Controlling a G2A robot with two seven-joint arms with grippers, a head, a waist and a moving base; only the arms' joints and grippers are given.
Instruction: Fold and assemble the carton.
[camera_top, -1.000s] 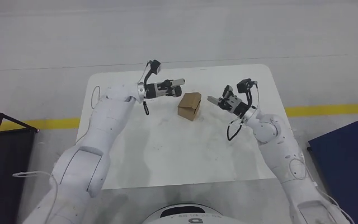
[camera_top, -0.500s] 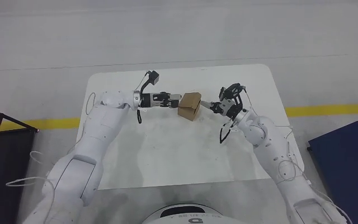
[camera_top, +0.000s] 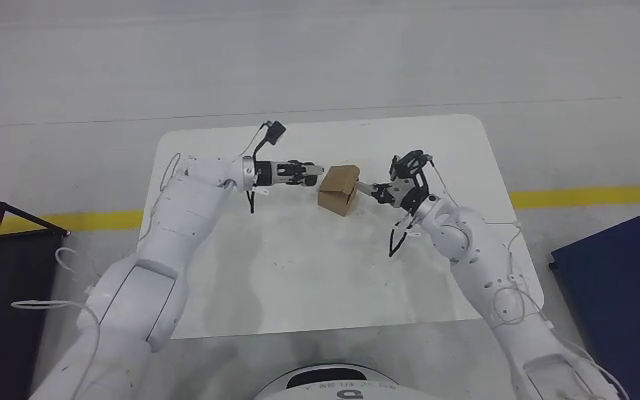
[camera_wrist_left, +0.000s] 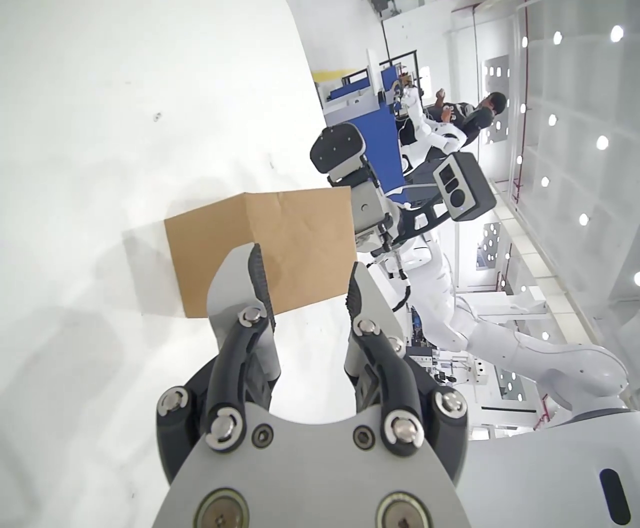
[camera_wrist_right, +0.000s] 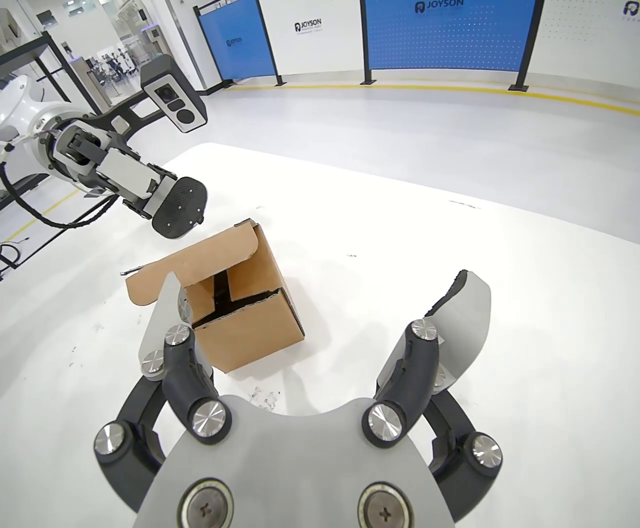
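The left gripper (camera_wrist_left: 302, 287), jaws partly spread and empty, faces the plain side of the carton (camera_wrist_left: 260, 250) just ahead of it. The right gripper (camera_wrist_right: 320, 295), spread wide and empty, is right at the opposite, flapped end. The box looks squared with its inner flaps folded and an outer flap still to close, and both grippers have closed in on it since a second ago.

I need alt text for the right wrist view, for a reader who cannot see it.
A small brown carton stands on the white table, its end flaps folded in with gaps between them. The open right gripper is near this end; the left gripper is close to the far side.
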